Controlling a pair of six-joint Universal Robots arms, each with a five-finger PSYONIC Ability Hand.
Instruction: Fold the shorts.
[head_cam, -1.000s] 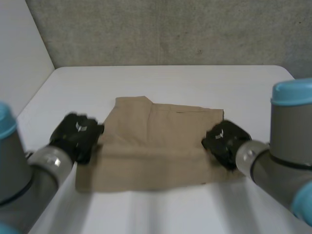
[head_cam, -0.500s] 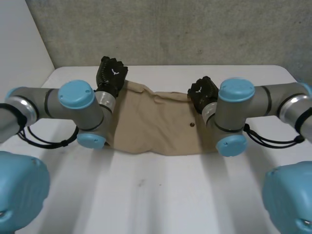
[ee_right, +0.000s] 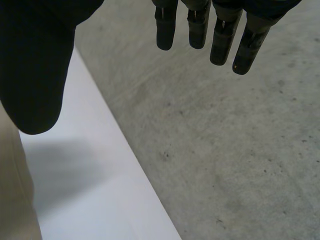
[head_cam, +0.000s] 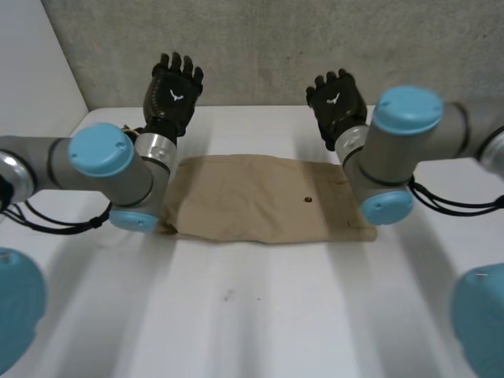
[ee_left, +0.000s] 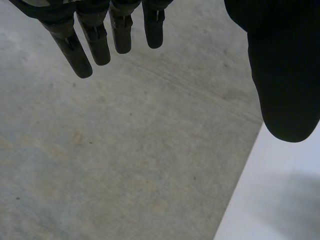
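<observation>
Black in colour, the left hand (head_cam: 173,90) was raised over the far edge of the table (head_cam: 260,315), at about 11 o'clock from the shorts (head_cam: 252,201). Its fingers (ee_left: 80,55) were straight and spread, so it was released and carried nothing, with the grey wall (head_cam: 276,47) behind it. The left arm (head_cam: 102,161) reached across, and its lower joint was just at the 9 o'clock edge of the shorts.

The shorts were lying flat in the middle of the table, folded into a wide tan band with a small dark spot (head_cam: 307,200) toward 3 o'clock. The near edge was slightly curved, not straight.

The right hand (head_cam: 336,101) was at about 1 o'clock from the shorts, also lifted, with its fingers (ee_right: 222,45) straight and nothing between them and the thumb. The right arm (head_cam: 402,150) had its lower joint over the 3 o'clock end of the cloth.

I judge the main danger was at these two ends. If either arm drew back low, a joint could catch the cloth, drag it and open the loose fold. The uneven near edge could also make a further fold crooked.
</observation>
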